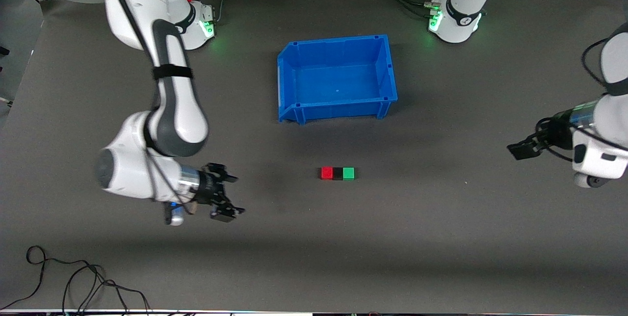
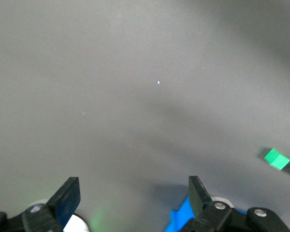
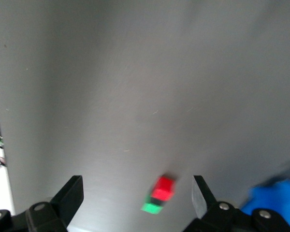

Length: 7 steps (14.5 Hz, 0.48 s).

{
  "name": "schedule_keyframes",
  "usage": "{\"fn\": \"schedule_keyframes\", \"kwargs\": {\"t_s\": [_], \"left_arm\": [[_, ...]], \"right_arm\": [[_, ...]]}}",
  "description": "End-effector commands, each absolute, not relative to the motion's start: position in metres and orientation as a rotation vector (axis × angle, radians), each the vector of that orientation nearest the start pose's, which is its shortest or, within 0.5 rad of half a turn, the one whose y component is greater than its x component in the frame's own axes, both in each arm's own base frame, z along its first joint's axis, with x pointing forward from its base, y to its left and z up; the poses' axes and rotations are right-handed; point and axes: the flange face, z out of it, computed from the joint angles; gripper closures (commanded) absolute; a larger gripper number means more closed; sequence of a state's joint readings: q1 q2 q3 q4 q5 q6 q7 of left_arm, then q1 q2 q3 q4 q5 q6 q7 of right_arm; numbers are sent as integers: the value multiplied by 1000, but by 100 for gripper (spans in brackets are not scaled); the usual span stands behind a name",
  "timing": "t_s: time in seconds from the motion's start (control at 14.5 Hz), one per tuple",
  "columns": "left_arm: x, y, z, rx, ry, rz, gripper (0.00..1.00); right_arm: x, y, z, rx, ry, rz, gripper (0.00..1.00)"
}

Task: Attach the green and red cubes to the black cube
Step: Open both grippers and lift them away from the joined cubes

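The red cube (image 1: 327, 173), black cube (image 1: 337, 173) and green cube (image 1: 348, 173) lie touching in one row on the dark table, black in the middle. Red is toward the right arm's end, green toward the left arm's end. My right gripper (image 1: 235, 194) hangs open and empty above the table, off the row's red end. Its wrist view shows the red cube (image 3: 163, 188), the green cube (image 3: 152, 208) and a dark sliver of black between them, ahead of the open right gripper (image 3: 137, 193). My left gripper (image 1: 527, 139) is open and empty near the left arm's end. The left gripper (image 2: 134, 193) sees the green cube (image 2: 277, 159) far off.
An empty blue bin (image 1: 289, 85) stands farther from the front camera than the cube row, also showing as a blue bin (image 3: 275, 198) in the right wrist view. Loose black cables (image 1: 73, 281) lie at the table's near edge toward the right arm's end.
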<state>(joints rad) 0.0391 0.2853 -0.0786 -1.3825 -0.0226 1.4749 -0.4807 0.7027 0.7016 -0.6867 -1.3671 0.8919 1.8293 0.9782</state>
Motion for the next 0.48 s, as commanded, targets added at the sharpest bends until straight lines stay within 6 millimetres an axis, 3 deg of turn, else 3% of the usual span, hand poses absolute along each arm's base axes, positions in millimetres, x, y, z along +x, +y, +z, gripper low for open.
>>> {"fn": "schedule_keyframes", "kwargs": {"t_s": [0.0,0.14,0.21,0.28,0.41], "left_arm": [[591,19,577,-3110,-380,234,0],[581,49,595,-3113,-356,187,0],[581,52,601,-3111,-382,168,0],[586,47,610,-3118,-379,128,0],[600,35,603,-3136,-347,121,0]], "right_arm": [[687,121,402,-2554,1271,334,0],[679,80,433,-2716,1123,269,0],[673,65,448,-2790,1053,248,0],[667,52,464,-2848,1006,227,0],[656,32,499,-2936,929,157,0]]}}
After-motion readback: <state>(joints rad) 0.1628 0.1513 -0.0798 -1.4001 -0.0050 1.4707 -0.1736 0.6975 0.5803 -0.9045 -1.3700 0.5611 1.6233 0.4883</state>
